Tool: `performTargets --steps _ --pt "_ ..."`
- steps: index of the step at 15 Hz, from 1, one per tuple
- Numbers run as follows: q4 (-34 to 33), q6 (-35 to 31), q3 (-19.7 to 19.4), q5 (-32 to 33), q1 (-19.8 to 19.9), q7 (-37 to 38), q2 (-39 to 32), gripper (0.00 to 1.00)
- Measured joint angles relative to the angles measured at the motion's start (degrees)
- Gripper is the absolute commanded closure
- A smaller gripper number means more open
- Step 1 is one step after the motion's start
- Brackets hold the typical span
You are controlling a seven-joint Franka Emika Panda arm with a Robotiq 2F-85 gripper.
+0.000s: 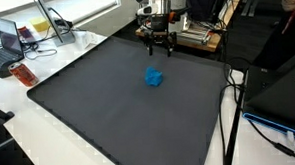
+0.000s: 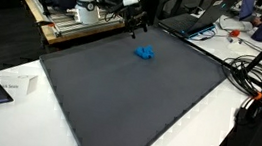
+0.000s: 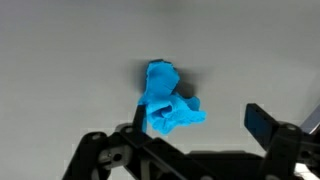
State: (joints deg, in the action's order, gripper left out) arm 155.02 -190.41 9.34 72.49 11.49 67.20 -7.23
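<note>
On the dark mat (image 1: 98, 105) covering the surface, a crumpled blue lump (image 1: 154, 78) sits toward the robot's end, nothing touching it. The jaws hang spread wide over that edge of the mat, near the lump but clearly apart, holding nothing.

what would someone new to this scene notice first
A small crumpled blue wad jumps out, the only bright thing on the big dark grey mat, lying toward its far side. Just beyond it the robot arm hangs near the mat's far edge, its jaws open and holding nothing. In the wrist view the wad sits right ahead of them.
</note>
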Motion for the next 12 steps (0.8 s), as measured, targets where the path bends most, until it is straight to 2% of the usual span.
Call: performTargets --steps 3,5,10,12 --pt "-0.04 0.01 0.0 -0.19 0.03 0.25 0.0 0.0" --pt "-0.02 0.01 -0.69 -5.75 -0.97 -0.92 0.03 0.0" --pt "-0.43 1.96 0.34 -11.73 -1.0 6.71 0.32 0.0" --pt "0.18 3.81 -0.09 -20.05 -3.19 5.57 0.13 0.0"
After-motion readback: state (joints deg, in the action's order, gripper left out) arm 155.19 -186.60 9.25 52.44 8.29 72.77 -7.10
